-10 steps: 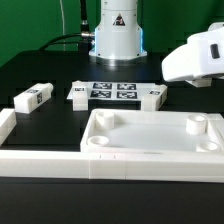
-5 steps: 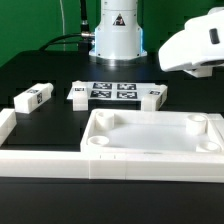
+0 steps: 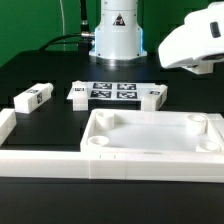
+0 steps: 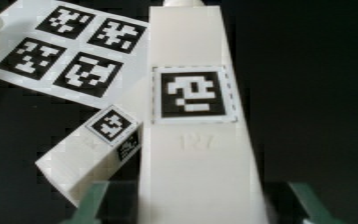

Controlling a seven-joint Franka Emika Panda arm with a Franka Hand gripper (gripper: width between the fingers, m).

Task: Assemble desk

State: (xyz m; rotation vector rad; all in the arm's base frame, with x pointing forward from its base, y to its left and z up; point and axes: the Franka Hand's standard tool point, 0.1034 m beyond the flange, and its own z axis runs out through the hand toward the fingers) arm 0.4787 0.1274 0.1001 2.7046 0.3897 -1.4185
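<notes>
**Exterior view.** The arm housing [image 3: 195, 45] has lifted over the past second. Its pincer is partly hidden under the housing. Nothing on the black surface [image 3: 45, 72] has shifted. The tabletop [image 3: 140, 133] lies rim-up in the foreground. Three legs lie loose behind it: the outer leg [image 3: 33, 98], the near-board leg [image 3: 78, 92] and the right-hand leg [image 3: 152, 97]. The last two flank the marker board [image 3: 110, 91].

**Wrist view.** The fourth leg, the carried leg [image 4: 194, 150], runs lengthwise away from the camera with its tag facing it. The pincer [image 4: 202, 205] is narrowed onto it, one finger pressed close against each long side. I judge this a firm grip, though the contact faces themselves are not visible. Beneath it lie the marker board [image 4: 66, 45] and one tilted loose leg [image 4: 101, 140], well clear.

**Finding.** A leg appears lifted and in transit, and none is yet fitted. Travel toward a tabletop corner is the probable next step.
</notes>
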